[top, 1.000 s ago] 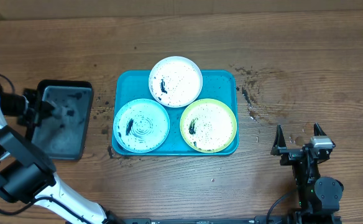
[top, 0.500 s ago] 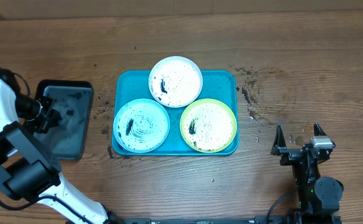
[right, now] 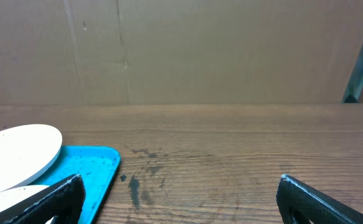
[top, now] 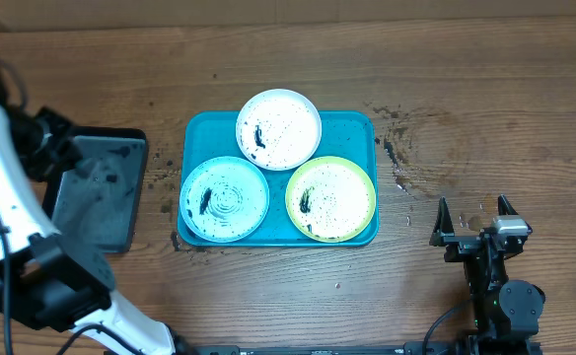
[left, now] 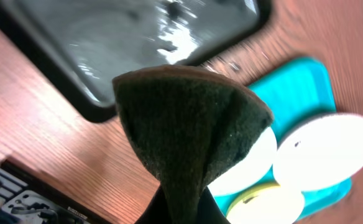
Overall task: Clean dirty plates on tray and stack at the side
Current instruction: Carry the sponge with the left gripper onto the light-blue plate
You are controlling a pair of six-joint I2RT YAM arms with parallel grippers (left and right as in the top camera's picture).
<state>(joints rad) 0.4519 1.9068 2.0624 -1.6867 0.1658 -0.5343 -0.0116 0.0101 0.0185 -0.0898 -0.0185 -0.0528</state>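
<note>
Wood table [top: 485, 79], overhead: turquoise tray [top: 362, 128] mid-table w/ 3 speckled plates. The white plate [top: 279, 126] is at far side over the rim, blue plate [top: 225, 198] near-left, yellow-green plate [top: 330, 197] near-right. Left of it, black tray [top: 96, 197]; left gripper [top: 56, 148] above that tray's left edge. Right gripper [top: 473, 219] sits well right of turquoise tray.

Left wrist: jaws pinched tight on dark-green scouring pad [left: 188, 124].

Right wrist: jaws wide apart, nothing btwn.

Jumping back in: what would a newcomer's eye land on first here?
Three dirt-speckled plates fill the turquoise tray at mid-table. The left pincer, at the black tray's left edge, pinches a dark scrub pad. The right pincer sits open at far right.
</note>
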